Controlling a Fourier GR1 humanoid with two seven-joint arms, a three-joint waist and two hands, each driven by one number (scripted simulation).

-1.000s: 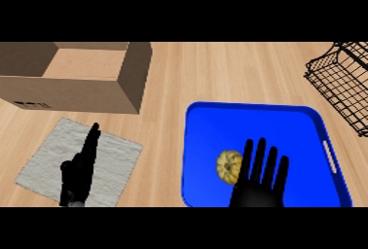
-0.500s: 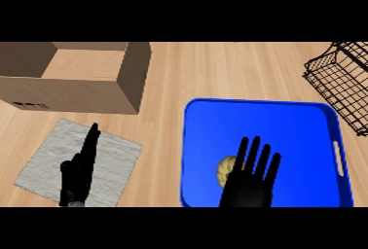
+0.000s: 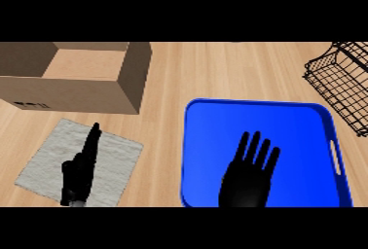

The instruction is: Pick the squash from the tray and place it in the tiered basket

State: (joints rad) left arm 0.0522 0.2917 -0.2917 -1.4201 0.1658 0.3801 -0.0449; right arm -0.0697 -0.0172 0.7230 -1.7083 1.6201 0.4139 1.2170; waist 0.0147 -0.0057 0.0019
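The blue tray (image 3: 295,121) lies at the lower right of the counter. My right hand (image 3: 248,177) is flat and open over the tray's near left part, fingers pointing away from me. The squash is hidden; it does not show anywhere, and the hand covers the spot where it lay. The black wire tiered basket (image 3: 343,80) stands at the far right edge. My left hand (image 3: 81,168) rests open, edge-on, above a grey cloth.
An open cardboard box (image 3: 75,73) stands at the upper left. A grey cloth (image 3: 50,163) lies on the wooden counter (image 3: 230,73) at the lower left, beside the tray.
My right hand has moved left over the squash, which showed beside it a second ago and is now fully covered. The view shifted slightly. The left hand stayed put.
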